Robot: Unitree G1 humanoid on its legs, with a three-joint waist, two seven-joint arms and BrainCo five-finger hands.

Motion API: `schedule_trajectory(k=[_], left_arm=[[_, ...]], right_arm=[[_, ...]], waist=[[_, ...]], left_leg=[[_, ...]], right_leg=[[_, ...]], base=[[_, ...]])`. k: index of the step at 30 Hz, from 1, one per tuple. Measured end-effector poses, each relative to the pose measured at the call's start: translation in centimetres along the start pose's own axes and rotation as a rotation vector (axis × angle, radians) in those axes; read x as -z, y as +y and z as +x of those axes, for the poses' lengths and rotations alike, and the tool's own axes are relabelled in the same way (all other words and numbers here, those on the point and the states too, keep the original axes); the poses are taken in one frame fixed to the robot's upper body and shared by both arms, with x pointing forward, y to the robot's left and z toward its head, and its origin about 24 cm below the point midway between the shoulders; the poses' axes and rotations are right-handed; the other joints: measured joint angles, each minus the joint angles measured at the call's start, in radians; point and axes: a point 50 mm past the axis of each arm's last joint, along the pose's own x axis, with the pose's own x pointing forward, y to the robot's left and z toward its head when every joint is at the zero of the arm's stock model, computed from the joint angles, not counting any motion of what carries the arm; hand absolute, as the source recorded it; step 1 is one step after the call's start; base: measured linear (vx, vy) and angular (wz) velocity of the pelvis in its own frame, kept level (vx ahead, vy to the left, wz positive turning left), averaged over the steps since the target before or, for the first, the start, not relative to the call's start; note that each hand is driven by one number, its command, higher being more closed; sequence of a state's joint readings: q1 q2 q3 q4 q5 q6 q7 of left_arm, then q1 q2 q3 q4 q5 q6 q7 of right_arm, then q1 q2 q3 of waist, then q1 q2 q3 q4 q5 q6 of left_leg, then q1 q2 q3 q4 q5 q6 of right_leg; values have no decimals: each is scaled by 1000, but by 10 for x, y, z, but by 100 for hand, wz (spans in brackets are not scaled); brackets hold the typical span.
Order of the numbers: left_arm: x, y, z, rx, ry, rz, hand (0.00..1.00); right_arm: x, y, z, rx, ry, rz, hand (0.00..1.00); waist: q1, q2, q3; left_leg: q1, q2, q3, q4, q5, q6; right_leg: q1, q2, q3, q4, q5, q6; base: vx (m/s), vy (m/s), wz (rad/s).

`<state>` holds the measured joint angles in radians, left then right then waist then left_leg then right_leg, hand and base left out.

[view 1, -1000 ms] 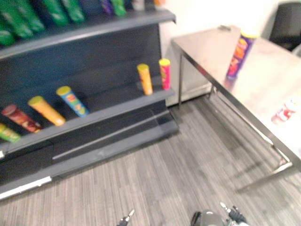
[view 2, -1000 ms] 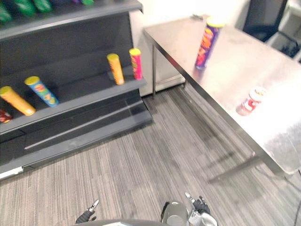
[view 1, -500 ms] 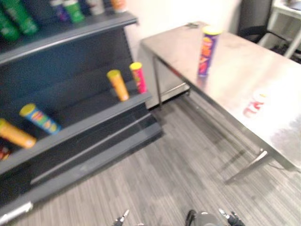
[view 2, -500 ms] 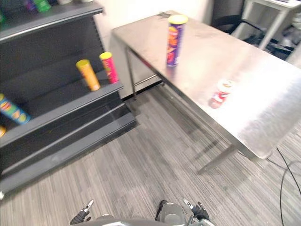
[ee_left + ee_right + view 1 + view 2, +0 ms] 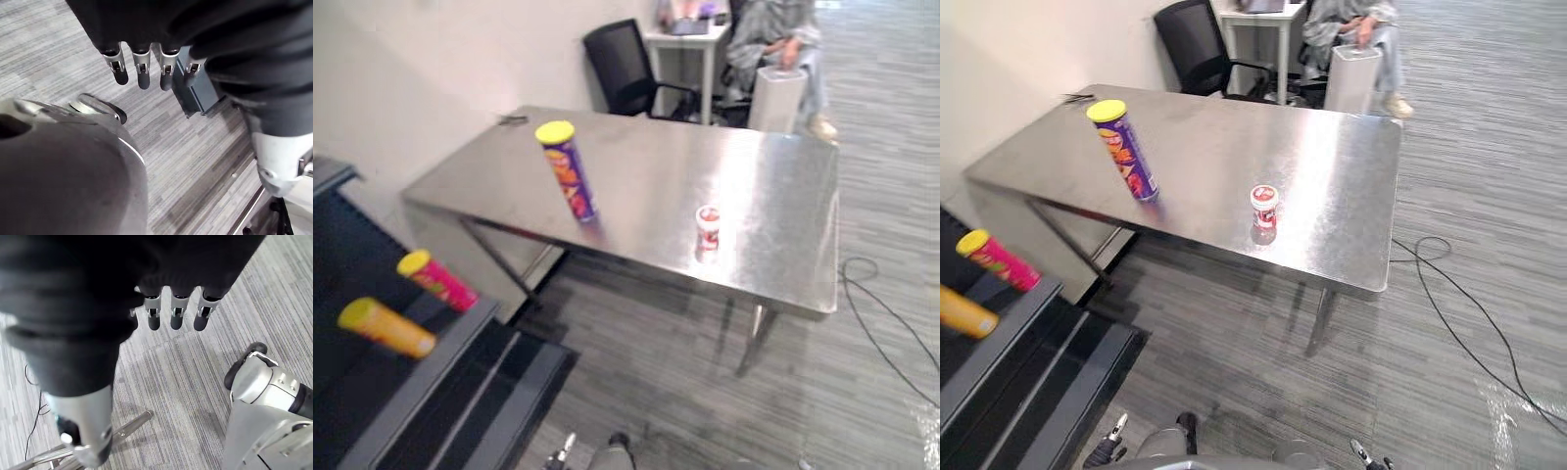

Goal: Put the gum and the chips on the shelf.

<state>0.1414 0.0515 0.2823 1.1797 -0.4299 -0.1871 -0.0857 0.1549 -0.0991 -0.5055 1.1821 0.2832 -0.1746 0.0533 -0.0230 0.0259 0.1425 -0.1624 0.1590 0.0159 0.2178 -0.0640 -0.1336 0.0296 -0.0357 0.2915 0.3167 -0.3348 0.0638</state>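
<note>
Chips can (image 5: pixel 1124 149) stood upper left on the table (image 5: pixel 1351 157), gum tub (image 5: pixel 1264 207) at centre. You likely faced light, stiff, slick cylinders, best gripped mid-body. Left hand (image 5: pixel 143 73) and right hand (image 5: pixel 176 313) hung straight-fingered, empty.

Office-like lab: steel table (image 5: pixel 1351 186), office chair (image 5: pixel 1191 41), grey carpet (image 5: pixel 1489 196), shop shelf (image 5: pixel 1001 338).
</note>
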Motion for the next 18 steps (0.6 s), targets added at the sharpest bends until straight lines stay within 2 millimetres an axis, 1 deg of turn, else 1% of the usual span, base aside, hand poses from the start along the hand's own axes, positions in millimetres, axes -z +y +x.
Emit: schedule_trajectory(k=[1,2,3,4,5,6,7,8,9,10,11,13,14,16,18], left_arm=[[-2,9,-1,-19,-2,13,0],[-2,12,-1,-26,0,19,0],[-3,16,-2,-36,5,30,0],[-3,18,-1,-40,16,45,0],[-2,18,-1,-39,21,58,0],[-1,19,-1,-33,32,89,0],[0,16,-1,-15,44,139,0],[0,14,0,-7,50,161,0],[-2,13,0,-1,49,172,0],[-3,10,1,7,53,191,0],[-4,9,2,16,55,213,0],[-5,3,3,40,56,256,0],[-6,-1,4,58,51,271,0],[-2,-5,4,69,62,267,0],[2,-8,3,77,74,263,0]], right_arm=[[9,8,-2,-17,25,20,0],[13,12,-2,-28,37,28,0],[19,18,-4,-45,49,55,0],[21,22,-4,-51,53,67,0],[20,23,-4,-55,52,63,0],[17,26,-3,-61,45,60,0],[10,30,0,-71,30,57,0],[8,32,1,-76,26,55,0],[7,33,1,-78,25,55,0],[8,34,1,-78,35,54,0],[9,34,1,-77,42,48,0],[13,29,0,-68,53,30,0],[14,21,-1,-45,55,35,0],[14,12,-1,-19,60,42,0],[13,8,-1,-8,62,38,0]], waist=[[-3,-28,-20],[-3,-43,-32],[0,-53,-43],[-2,-57,-53],[0,-56,-57],[0,-49,-64],[-2,-32,-67],[-2,-26,-67],[-1,-23,-67],[2,-22,-67],[2,-21,-66],[-2,-13,-69],[-1,4,-70],[-1,16,-69],[-1,32,-80]], left_leg=[[15,-25,53,11,-25,14],[21,-32,77,12,-38,20],[37,-39,120,13,-60,25],[57,-37,168,6,-78,38],[70,-35,195,-3,-82,47],[88,-32,238,-22,-80,54],[121,-25,302,-56,-74,63],[133,-24,332,-64,-68,72],[140,-26,346,-67,-66,76],[158,-40,362,-73,-64,79],[170,-51,360,-75,-65,79],[188,-63,356,-78,-65,79],[201,-63,356,-84,-65,79],[219,-59,351,-111,-64,78],[220,-59,334,-134,-60,77]], right_leg=[[-3,-40,-14,1,10,17],[-8,-56,-23,-6,25,20],[-9,-77,-20,-29,64,22],[-15,-85,-15,-54,112,24],[-24,-88,-17,-58,135,25],[-41,-94,-39,-65,172,27],[-66,-107,-143,-75,237,32],[-75,-124,-250,-83,261,32],[-79,-137,-330,-89,272,30],[-70,-164,-485,-117,285,32],[-56,-171,-513,-144,287,32],[-28,-178,-506,-182,288,35],[-18,-176,-509,-190,292,41],[-2,-167,-521,-205,293,43],[3,-157,-539,-221,293,44]], base=[[309,386,-102],[268,346,-100],[240,324,-102],[221,325,-107],[184,297,-105],[183,300,-132],[172,273,-140],[129,193,-125],[79,100,-112],[80,71,-103],[82,45,-90],[79,0,-36],[66,-4,-13],[48,-16,2],[37,-30,15]])
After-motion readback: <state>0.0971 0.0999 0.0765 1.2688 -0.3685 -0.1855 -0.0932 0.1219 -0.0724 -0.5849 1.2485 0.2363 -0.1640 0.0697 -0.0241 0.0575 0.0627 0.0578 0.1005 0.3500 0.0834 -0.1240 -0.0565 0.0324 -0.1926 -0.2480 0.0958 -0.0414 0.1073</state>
